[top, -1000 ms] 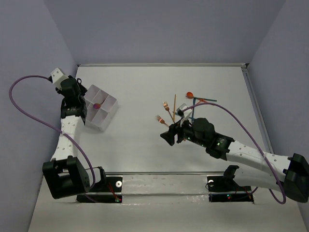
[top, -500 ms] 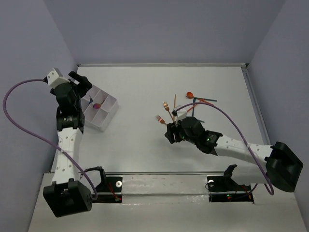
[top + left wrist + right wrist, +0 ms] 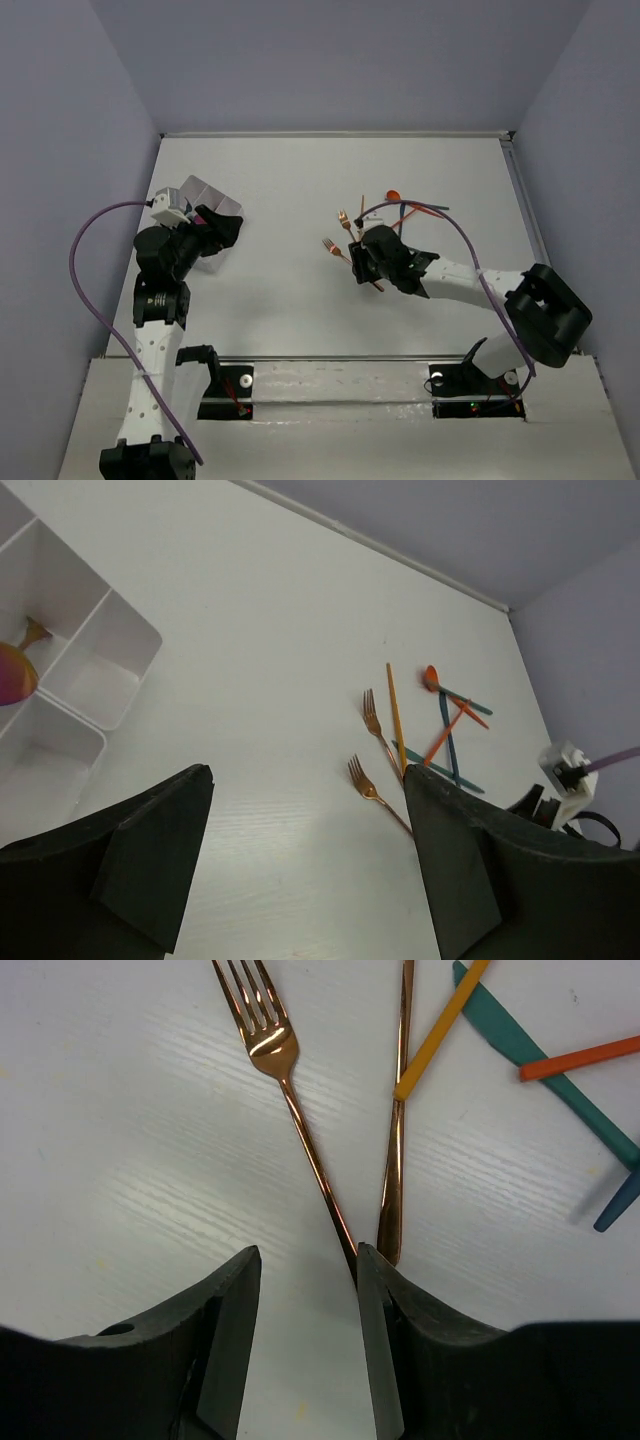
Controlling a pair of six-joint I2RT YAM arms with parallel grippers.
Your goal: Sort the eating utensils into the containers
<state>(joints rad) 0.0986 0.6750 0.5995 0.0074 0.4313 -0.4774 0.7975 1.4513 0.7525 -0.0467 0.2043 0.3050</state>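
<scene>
While the right gripper (image 3: 305,1260) stands part-open above the worktop with the copper fork's handle running behind its right finger, seemingly not yet pinching, it should centre before closing. It should also avoid the second copper handle (image 3: 393,1160) just beside that fork. The left gripper (image 3: 305,790) gapes empty.

Tray (image 3: 100,675) cut by frame edge; fork (image 3: 270,1045) handle's end behind right pincer (image 3: 305,1260)

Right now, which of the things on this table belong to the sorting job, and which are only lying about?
Belong to the job: copper fork, second copper fork, orange spoon, teal sticks, yellow stick, divided white tray, spoon already inside it.

Only lying about: nothing loose; just the purple cable and the metal rail at the arms' bases.
</scene>
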